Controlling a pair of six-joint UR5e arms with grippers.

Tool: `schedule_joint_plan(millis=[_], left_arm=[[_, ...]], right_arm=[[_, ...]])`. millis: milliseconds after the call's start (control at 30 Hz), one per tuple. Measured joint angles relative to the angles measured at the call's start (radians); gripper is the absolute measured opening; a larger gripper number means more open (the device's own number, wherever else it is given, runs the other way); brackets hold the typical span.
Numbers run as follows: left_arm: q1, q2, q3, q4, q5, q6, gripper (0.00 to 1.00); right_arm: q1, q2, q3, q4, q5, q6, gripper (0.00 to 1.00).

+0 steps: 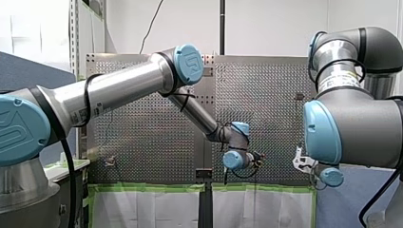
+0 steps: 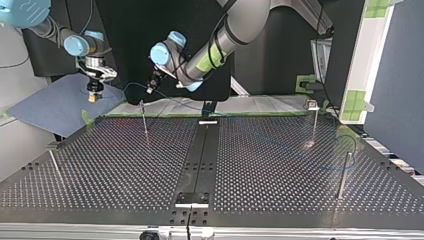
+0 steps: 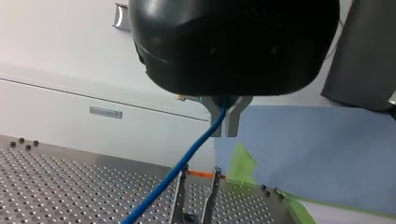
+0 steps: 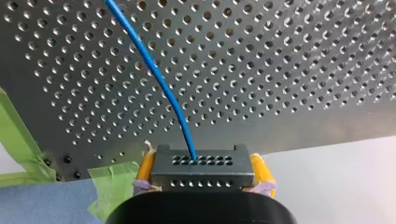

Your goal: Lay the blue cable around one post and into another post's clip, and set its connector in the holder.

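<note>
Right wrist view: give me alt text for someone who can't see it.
My right gripper, yellow-padded, clamps a dark grey connector, from which the blue cable arcs away over the perforated table. Green tape and a blue mat lie at the table's edge beside the gripper.

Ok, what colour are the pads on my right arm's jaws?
Yellow: the pads flank the dark connector, clearest in the right wrist view.
</note>
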Motion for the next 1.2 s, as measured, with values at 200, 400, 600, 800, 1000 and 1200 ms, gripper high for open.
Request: schedule_joint_plan(millis=[200,400,600,800,1000,1200], left_arm=[[-0.002,-0.001,0.025,-0.025,0.005,-0.018,0.02],[-0.002,-0.001,0.036,-0.036,0.014,-0.038,0.02],[0.004,-0.001,0.037,-0.041,0.018,-0.061,0.02],[0.016,-0.001,0.038,-0.042,0.019,-0.083,0.02],[0.025,-0.002,0.038,-0.043,0.027,-0.102,0.02],[0.024,-0.036,0.064,-0.069,0.030,-0.096,0.02]], right_arm=[[-0.005,0.000,-0.007,0.006,0.000,0.002,0.00],[-0.006,0.001,-0.011,0.009,-0.002,0.003,0.00],[-0.006,0.001,-0.026,0.023,-0.004,0.008,0.00],[-0.001,0.001,-0.042,0.038,-0.014,0.008,0.00],[0.007,0.001,-0.049,0.050,-0.024,0.006,0.00],[0.016,0.001,-0.061,0.067,-0.029,0.004,0.00]])
